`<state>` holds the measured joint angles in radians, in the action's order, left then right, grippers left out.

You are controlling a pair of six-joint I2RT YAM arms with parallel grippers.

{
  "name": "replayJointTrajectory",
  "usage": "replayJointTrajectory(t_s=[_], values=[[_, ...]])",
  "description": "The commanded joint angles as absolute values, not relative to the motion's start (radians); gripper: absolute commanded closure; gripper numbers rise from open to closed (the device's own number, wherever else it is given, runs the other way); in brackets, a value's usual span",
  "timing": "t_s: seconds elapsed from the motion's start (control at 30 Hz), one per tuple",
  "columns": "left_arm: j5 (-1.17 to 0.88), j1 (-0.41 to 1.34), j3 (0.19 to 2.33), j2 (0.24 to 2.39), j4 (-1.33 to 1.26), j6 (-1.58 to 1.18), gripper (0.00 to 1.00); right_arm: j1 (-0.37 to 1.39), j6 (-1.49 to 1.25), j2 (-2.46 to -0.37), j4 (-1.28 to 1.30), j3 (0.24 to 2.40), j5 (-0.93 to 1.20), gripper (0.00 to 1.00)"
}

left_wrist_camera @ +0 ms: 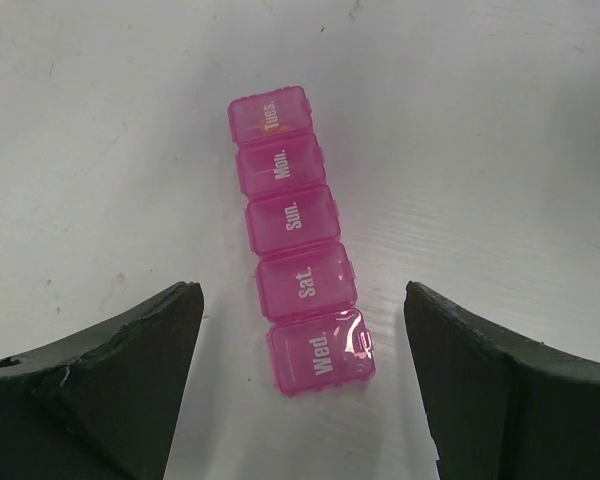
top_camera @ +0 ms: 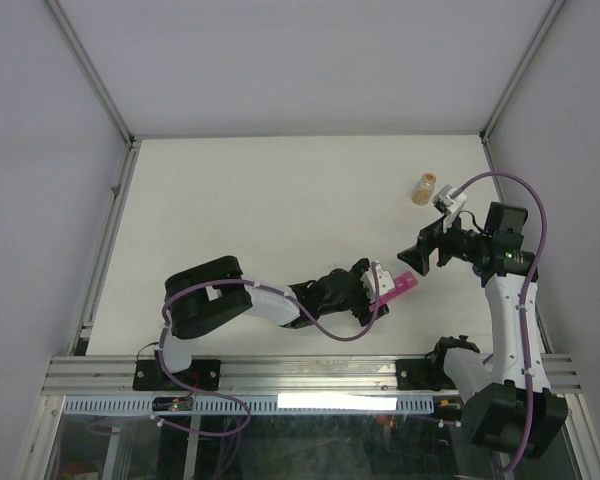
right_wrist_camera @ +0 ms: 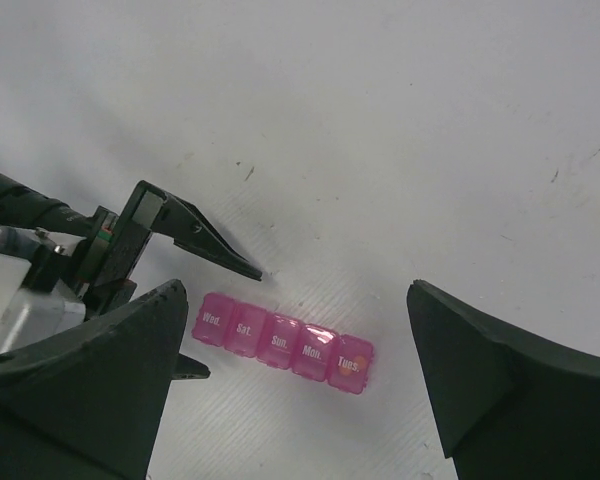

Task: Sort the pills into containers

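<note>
Right now the pink pill strip (left_wrist_camera: 298, 235) lies on the surface (left_wrist_camera: 500, 120) with its Wed. end between the spread fingers (left_wrist_camera: 130, 370) of my left tool (left_wrist_camera: 300, 290), long axis pointing straight away, while my right tool (right_wrist_camera: 295, 290), also spread, hangs farther off.

I'm reading white day labels on the lids of the magenta containers (left_wrist_camera: 298, 238), one per compartment, end to end: Tues., Mon., Sun., Sat., Wed. The right wrist view gives me the same five.
</note>
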<state>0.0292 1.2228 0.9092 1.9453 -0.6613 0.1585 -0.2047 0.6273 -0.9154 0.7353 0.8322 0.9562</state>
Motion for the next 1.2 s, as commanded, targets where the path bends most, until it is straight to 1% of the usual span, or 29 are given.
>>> replayJointTrajectory(t_s=[0.0,0.2,0.5,0.67,0.73,0.83,0.9,0.93,1.03,1.17], values=[[0.086,1.224,0.983,1.983,-0.628,0.129,0.18,-0.21,0.625,-0.907,0.671,0.838,0.929,0.06],[0.1,1.231,1.009,2.011,-0.58,0.124,0.26,-0.209,0.621,-0.925,0.675,0.847,0.924,0.06],[0.086,1.242,1.031,2.021,-0.503,0.142,0.51,-0.209,0.623,-0.921,0.682,0.847,0.911,0.06],[0.014,1.242,0.988,1.98,-0.465,0.22,0.65,-0.21,0.65,-0.926,0.717,0.857,0.9,0.06],[-0.007,1.24,0.966,1.957,-0.432,0.265,0.69,-0.209,0.672,-0.936,0.736,0.865,0.909,0.06],[-0.036,1.24,0.92,1.905,-0.39,0.314,0.71,-0.209,0.746,-0.95,0.777,0.879,0.936,0.06],[-0.068,1.238,0.883,1.868,-0.377,0.324,0.71,-0.21,0.863,-0.951,0.831,0.874,0.979,0.06],[-0.088,1.237,0.865,1.849,-0.373,0.325,0.71,-0.21,1.025,-0.949,0.875,0.862,1.01,0.06],[-0.139,1.236,0.814,1.799,-0.365,0.311,0.72,-0.208,1.581,-0.936,1.114,0.793,1.075,0.05],[-0.164,1.235,0.748,1.759,-0.375,0.262,0.73,-0.166,1.899,-0.94,1.242,0.716,1.118,0.04]])
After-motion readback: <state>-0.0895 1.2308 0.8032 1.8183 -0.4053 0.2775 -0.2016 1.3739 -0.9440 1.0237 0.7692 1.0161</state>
